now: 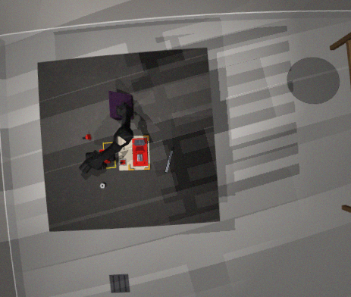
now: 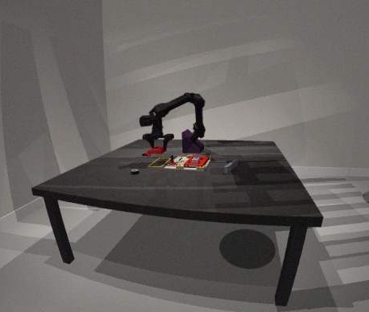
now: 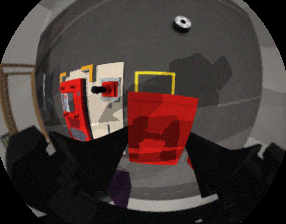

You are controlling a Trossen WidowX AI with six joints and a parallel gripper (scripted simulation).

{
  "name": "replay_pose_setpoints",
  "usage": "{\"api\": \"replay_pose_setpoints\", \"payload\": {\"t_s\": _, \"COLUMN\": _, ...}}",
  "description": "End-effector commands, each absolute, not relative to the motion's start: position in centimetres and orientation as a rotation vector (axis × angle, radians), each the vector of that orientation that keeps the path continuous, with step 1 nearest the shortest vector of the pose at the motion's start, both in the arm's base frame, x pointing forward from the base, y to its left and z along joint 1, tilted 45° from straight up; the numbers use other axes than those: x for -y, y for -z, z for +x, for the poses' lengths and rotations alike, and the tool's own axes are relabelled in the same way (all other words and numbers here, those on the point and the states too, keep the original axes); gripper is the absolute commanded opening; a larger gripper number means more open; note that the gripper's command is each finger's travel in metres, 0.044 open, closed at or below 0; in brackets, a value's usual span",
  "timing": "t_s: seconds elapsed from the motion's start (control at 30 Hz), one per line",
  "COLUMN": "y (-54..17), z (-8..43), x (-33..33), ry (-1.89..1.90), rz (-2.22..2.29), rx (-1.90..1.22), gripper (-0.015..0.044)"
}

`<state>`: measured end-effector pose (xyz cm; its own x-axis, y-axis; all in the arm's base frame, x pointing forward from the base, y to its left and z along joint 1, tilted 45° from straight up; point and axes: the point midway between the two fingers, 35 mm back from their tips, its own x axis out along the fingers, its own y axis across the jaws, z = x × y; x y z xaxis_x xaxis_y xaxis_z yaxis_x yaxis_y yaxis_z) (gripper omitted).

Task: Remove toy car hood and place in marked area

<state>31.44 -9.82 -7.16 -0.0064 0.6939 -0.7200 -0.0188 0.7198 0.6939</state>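
My gripper (image 2: 159, 148) (image 3: 158, 131) is shut on the red hood (image 2: 158, 150) (image 3: 161, 125), with one finger at each side of it. The hood is held above the table; in the top view the arm mostly covers it. The marked area, a yellow outline (image 1: 107, 143) (image 2: 154, 162) (image 3: 155, 73), lies on the table; the hood hides its near part in the wrist view. The red toy car (image 1: 135, 153) (image 2: 204, 161) (image 3: 81, 105) lies on a cream board (image 1: 126, 167) (image 3: 116, 72) beside the outline.
A small red part (image 1: 123, 162) (image 2: 172, 162) (image 3: 110, 89) with a black peg is on the board. Another red piece (image 1: 88, 136) (image 2: 147, 154), a wheel (image 1: 102, 186) (image 2: 135, 172) (image 3: 182, 23), a grey bar (image 1: 169, 161) (image 2: 231, 166) and a purple block (image 1: 114, 102) (image 2: 188, 144) are on the table.
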Motion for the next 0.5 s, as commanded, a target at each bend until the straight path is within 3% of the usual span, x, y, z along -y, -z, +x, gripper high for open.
{"api": "replay_pose_setpoints", "payload": {"t_s": 0.0, "y": 7.53, "z": 31.36, "x": 9.39, "ry": -0.615, "rz": 0.591, "rx": -1.488, "gripper": 0.0000}}
{"api": "replay_pose_setpoints", "payload": {"t_s": 0.47, "y": 8.48, "z": 31.32, "x": 8.43, "ry": -0.616, "rz": 0.592, "rx": -1.488, "gripper": 0.0000}}
